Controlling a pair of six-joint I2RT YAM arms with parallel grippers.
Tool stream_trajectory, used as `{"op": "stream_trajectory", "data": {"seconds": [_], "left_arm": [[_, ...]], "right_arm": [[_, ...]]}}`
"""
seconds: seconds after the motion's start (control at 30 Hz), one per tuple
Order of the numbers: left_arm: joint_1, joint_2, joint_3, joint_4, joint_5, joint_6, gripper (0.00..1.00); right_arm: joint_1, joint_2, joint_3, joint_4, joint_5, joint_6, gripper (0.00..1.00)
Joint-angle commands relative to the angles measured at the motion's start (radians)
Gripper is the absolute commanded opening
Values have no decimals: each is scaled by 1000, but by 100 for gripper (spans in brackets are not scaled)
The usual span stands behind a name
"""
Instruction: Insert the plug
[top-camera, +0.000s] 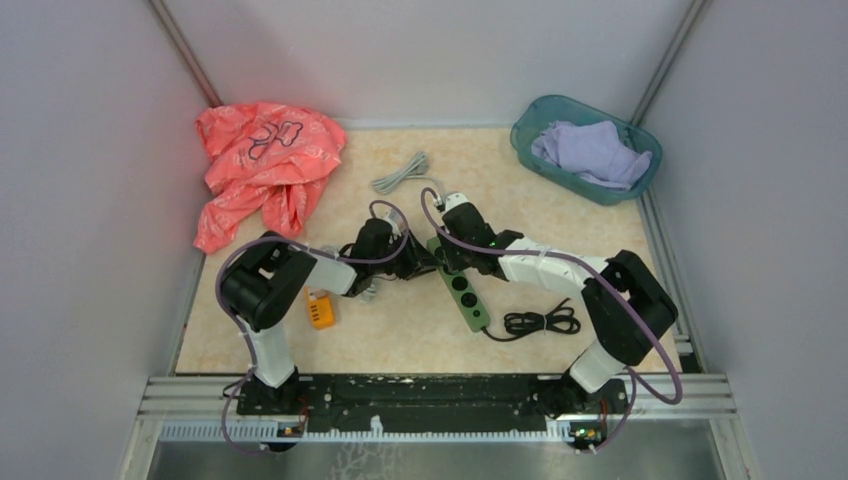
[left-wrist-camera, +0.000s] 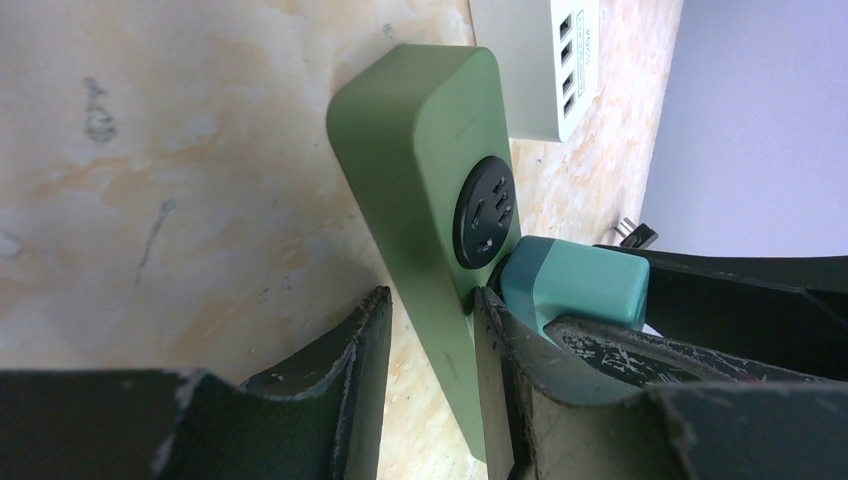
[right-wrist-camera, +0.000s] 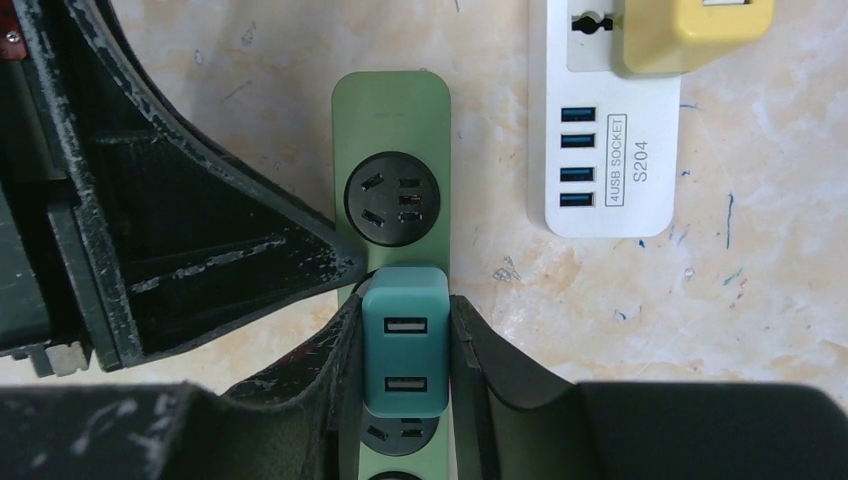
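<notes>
The teal two-port USB plug (right-wrist-camera: 404, 340) sits in a socket of the green power strip (right-wrist-camera: 392, 110), with a free socket (right-wrist-camera: 392, 195) just beyond it. My right gripper (right-wrist-camera: 405, 305) is shut on the plug, one finger on each side. My left gripper (left-wrist-camera: 432, 297) straddles the strip's (left-wrist-camera: 420, 130) long edge next to the plug (left-wrist-camera: 580, 285). Its right finger rests on the strip's face, and a gap of table shows between its left finger and the strip. From above, both grippers (top-camera: 415, 262) (top-camera: 452, 262) meet at the strip's (top-camera: 466, 298) far end and hide the plug.
A white USB power strip (right-wrist-camera: 605, 190) with a yellow plug (right-wrist-camera: 690, 30) in it lies beside the green one. A coiled black cable (top-camera: 540, 322), an orange object (top-camera: 320, 308), a grey cable (top-camera: 400, 172), a pink bag (top-camera: 262, 165) and a teal basket (top-camera: 630, 180) with purple cloth stand around.
</notes>
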Motion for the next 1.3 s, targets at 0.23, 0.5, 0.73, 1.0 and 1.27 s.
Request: {"op": "stream_trajectory", "data": {"seconds": [0.23,0.5,0.73,1.0,1.27], "left_arm": [[-13,74,18,-10,8,-13,34],[-11,81,16,-3,6,-12,31],[-12,78,13,-2,8,-13,31],[-13,78,8,0,7,-12,31],[-13,78,8,0,6,-9,31]], "right_arm": [[67,279,-130,-249,-283,19,0],[105,279,-172,-264,-287,67,0],[118,183,-145,-265,-183,78,0],[118,14,-46,-241,-37,74,6],[119,-60,51,-225,24,45,38]]}}
